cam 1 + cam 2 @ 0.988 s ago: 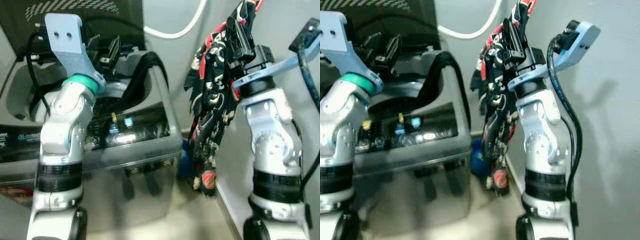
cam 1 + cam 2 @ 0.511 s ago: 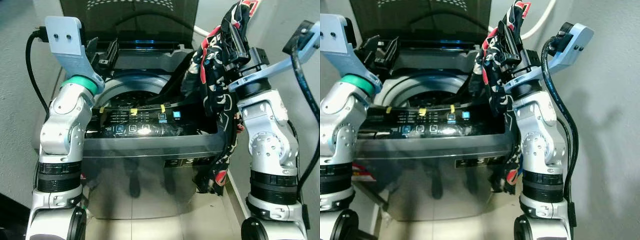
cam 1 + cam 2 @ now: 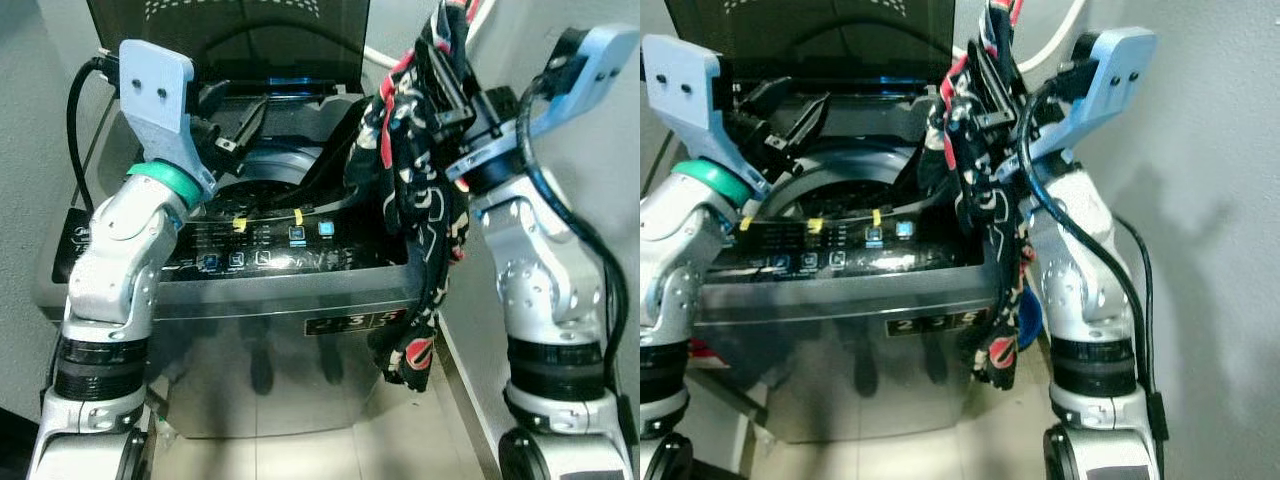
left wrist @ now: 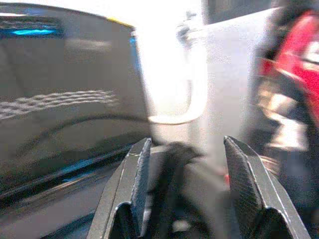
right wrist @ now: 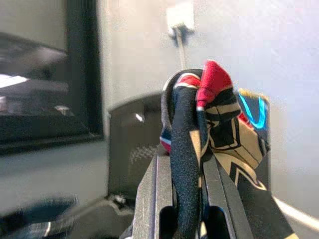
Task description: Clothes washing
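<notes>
Pale walls close in on a narrow laundry corner where a grey top-loading washing machine (image 3: pixel 250 300) stands with its dark lid (image 3: pixel 230 40) raised against the wall, leaving the round drum opening (image 3: pixel 260 185) exposed so that laundry can be dropped straight down into it. A white hose (image 3: pixel 1065 35) curves along the wall behind the machine's back right corner. The right gripper (image 3: pixel 455 75) is raised high beside the machine's right edge, its jaws clamped narrow on a black, red and cream patterned cloth garment (image 3: pixel 415 200); the right wrist view shows a fold of that fabric pinched tight between the two black fingers (image 5: pixel 157 199). Held by its top, the garment hangs in a long drape, its upper part over the machine's right rim and its lower end trailing down the outside of the right front corner, near the tiled floor (image 3: pixel 330 450). It is probably lifted this high so that the tail can clear the rim. The left gripper (image 3: pixel 235 115) sits over the back left part of the opening, jaws spread wide and holding nothing, perhaps ready to guide the cloth. The loading step looks unfinished: the garment must yet travel toward the middle of the drum and be let go.
</notes>
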